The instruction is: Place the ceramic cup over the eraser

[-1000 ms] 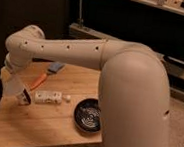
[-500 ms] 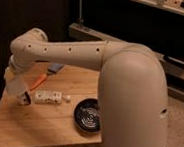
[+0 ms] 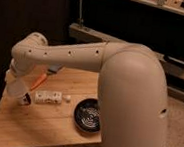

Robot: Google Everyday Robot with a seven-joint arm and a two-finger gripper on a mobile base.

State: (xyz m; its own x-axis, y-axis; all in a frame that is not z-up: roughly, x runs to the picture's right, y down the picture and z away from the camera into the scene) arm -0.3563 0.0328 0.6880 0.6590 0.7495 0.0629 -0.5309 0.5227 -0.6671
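My gripper (image 3: pixel 14 84) hangs from the arm's wrist over the left end of the wooden table (image 3: pixel 38 127). It is shut on the ceramic cup (image 3: pixel 16 90), a small off-white tapered shape held well above the tabletop. The eraser (image 3: pixel 26 99), a small dark block with a white patch, lies, in the view, right beside the cup on its right, at its lower edge. Cup and eraser do not touch. The arm's big white link crosses the view from the right and hides the table's right side.
A longer white block with dark spots (image 3: pixel 48 98) lies just right of the eraser, with a tiny white piece (image 3: pixel 68 98) beyond it. A wide black bowl (image 3: pixel 88 116) sits mid-table. An orange-handled tool (image 3: pixel 39 81) with a blue head (image 3: pixel 53 69) lies behind. The table's left edge is close to the gripper.
The wrist has shifted slightly to the right. The cup has stayed in the gripper, high above the table. The things on the table have not moved.
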